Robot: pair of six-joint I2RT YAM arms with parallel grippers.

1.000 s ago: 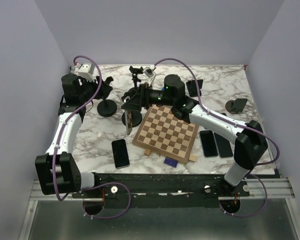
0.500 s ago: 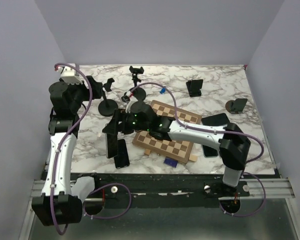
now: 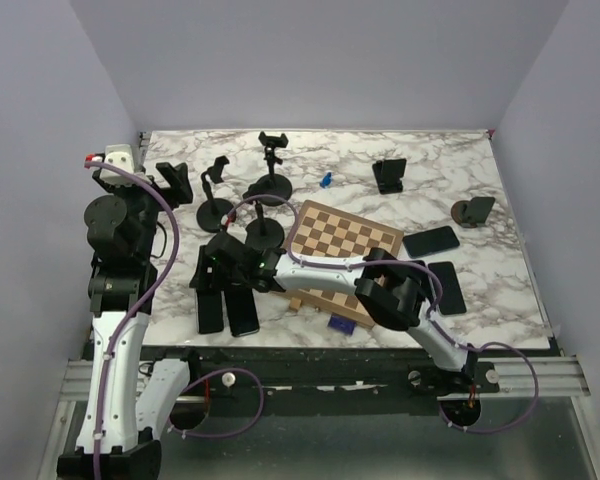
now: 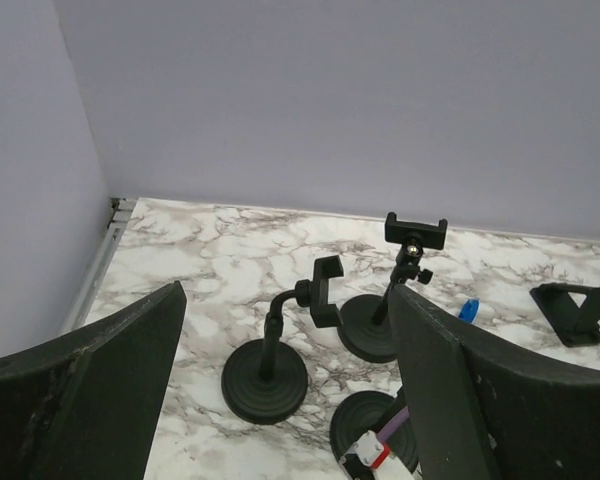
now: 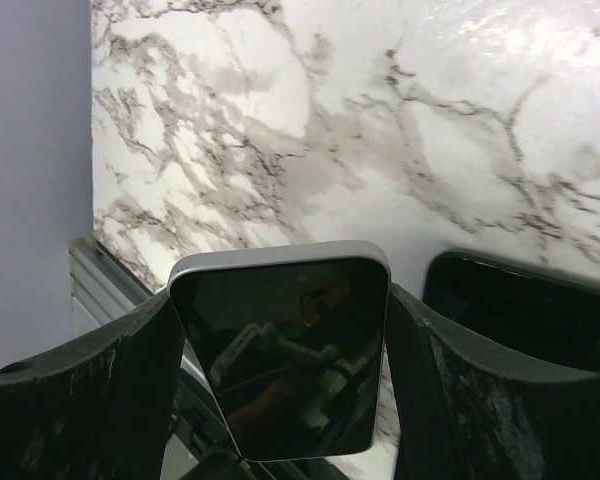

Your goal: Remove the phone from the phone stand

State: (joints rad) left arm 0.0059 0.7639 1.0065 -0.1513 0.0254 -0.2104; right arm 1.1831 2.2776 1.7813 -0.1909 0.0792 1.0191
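One phone (image 5: 280,370) is off its holder already, by the look of it. It is pinched across its width by the right gripper (image 5: 285,300), low over the table (image 3: 440,165) at the lower left of the top view. No phone is seen on any of the stands (image 3: 217,208) in the upper left, so the removal itself is judged done and only the set-down is left. Whether the phone is touching the marble yet can't be told from either view.

For a clean finish, the phone should be lowered flat until its back is fully supported, and only then should the jaws be spread. A second phone (image 3: 243,306) is lying just beside it to the right, so sideways drift should be avoided or the two will be knocked together. The table's near edge is close too, so nothing should be nudged that way. The fingers are best pulled straight back along the phone's length, so it isn't dragged.

The phone is seen as a thin slab with rounded corners, a pale silvery rim and a glossy black face in which the gripper is mirrored. A slippery feel is to be expected.

The left gripper (image 4: 288,300) is held up at the left, spread wide, with nothing in it.
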